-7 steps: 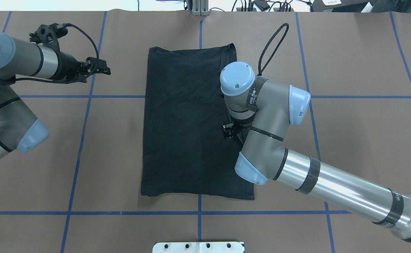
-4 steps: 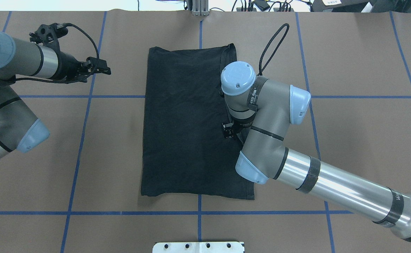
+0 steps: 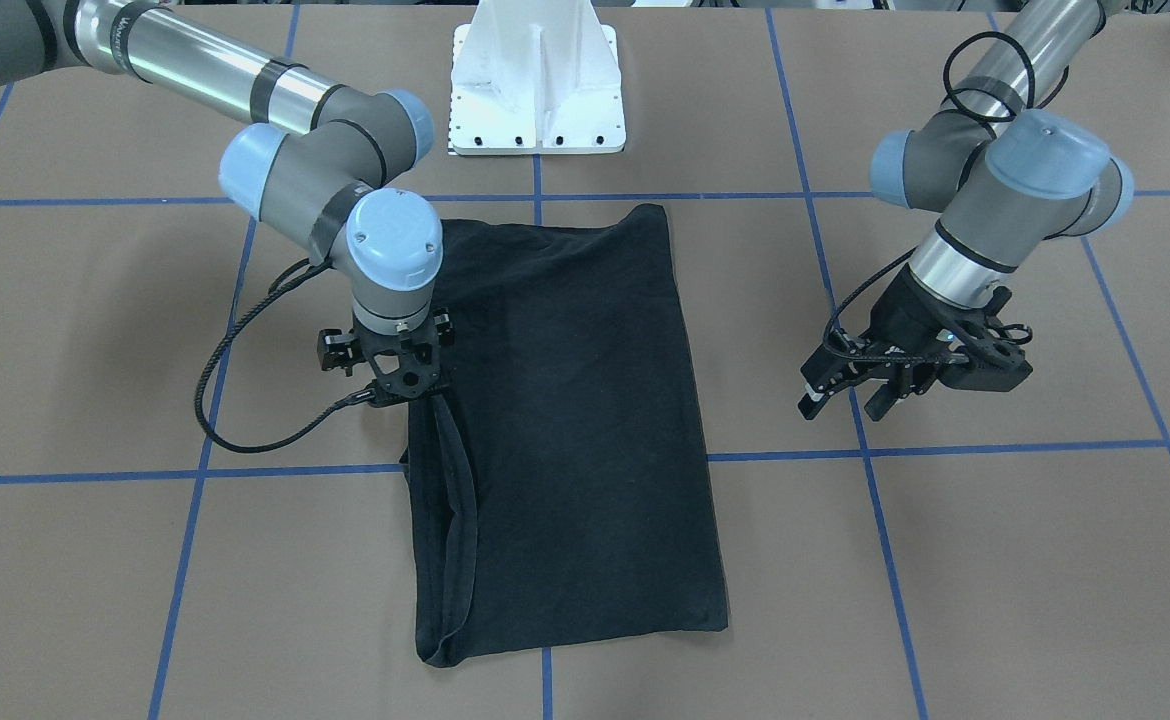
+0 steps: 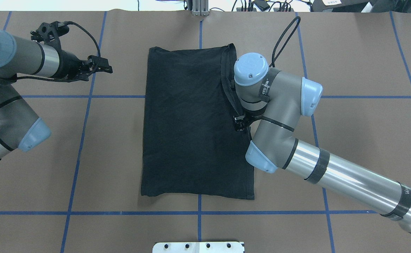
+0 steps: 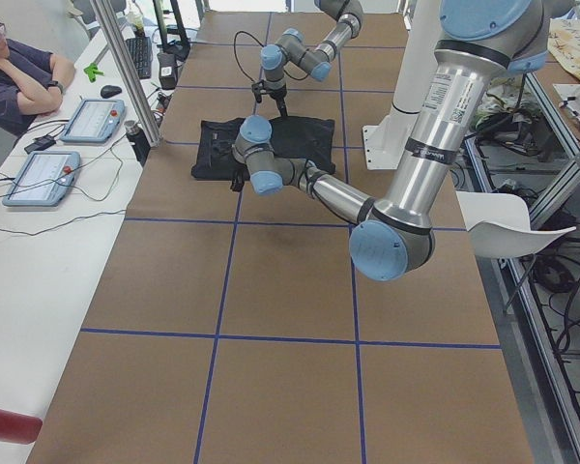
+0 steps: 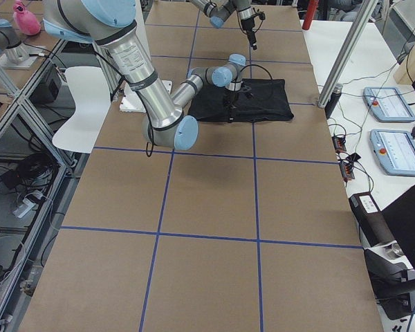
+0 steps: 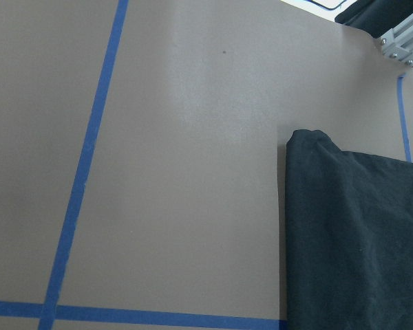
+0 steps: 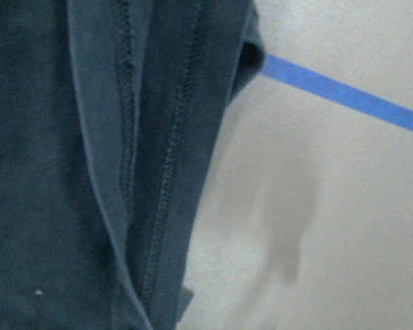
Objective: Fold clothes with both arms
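1. T-shirt (image 3: 565,420), from the front: black, folded into a long strip, flat in the middle of the worktop (image 3: 995,560). Long way running from the robot's side towards this camera. No chest picture or neck showing, so no telling which end is the top. Right arm (image 3: 385,250) bent down over the strip's edge on the robot's right. Right jaws: fully open, low over that edge, with a band of cloth pulled up to them. Left arm (image 3: 985,220) out to the other side, well apart from the cloth. Left jaws: fully open, holding nothing, above bare worktop.
2. From above: T-shirt (image 4: 188,133) lying straight up and down the view, between the two arms. Right jaws mostly hidden under the right arm (image 4: 279,116), near the middle of the long right edge. Loose hem band leading to them from the far corner.
3. From the left end: T-shirt (image 5: 309,145) far off and small. No judging the jaws here. A person (image 5: 19,68) sitting off to the side.
4. From the right end: T-shirt (image 6: 263,100) small and flat, right arm (image 6: 145,83) reaching to it.
5. Left wrist: one T-shirt (image 7: 351,234) corner beside bare worktop and blue tape (image 7: 89,158). No jaws in view.
6. Right wrist: very close on the stitched hem (image 8: 124,172). No jaws in view.
7. Best guess at the step: tidying the loose right edge onto the strip. Next: lift the right jaws clear. Then both jaws at one short end, for folding the strip in half.
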Robot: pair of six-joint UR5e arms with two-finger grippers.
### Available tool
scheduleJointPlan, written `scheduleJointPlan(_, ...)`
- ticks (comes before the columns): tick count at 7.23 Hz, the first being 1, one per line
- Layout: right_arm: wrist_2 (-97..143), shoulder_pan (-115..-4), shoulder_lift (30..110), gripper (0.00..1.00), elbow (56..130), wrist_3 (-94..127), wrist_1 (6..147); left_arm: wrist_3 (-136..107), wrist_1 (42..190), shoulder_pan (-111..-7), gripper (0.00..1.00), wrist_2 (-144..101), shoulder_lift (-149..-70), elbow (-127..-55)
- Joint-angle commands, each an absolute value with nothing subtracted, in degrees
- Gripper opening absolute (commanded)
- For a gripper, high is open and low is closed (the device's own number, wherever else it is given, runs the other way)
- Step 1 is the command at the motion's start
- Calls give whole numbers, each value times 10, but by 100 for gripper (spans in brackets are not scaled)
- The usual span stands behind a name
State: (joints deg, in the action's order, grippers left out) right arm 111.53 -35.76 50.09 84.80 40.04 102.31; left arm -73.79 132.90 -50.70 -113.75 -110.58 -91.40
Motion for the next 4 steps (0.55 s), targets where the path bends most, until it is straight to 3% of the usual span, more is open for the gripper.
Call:
scheduleJointPlan(1, 1135, -384, 539, 99, 869, 372, 1022, -739, 1329, -507, 100, -1137, -1107, -915)
scheduleJointPlan(4, 1185, -416, 541, 99, 902, 371, 1027, -753, 1329, -506, 100, -1137, -1110, -915)
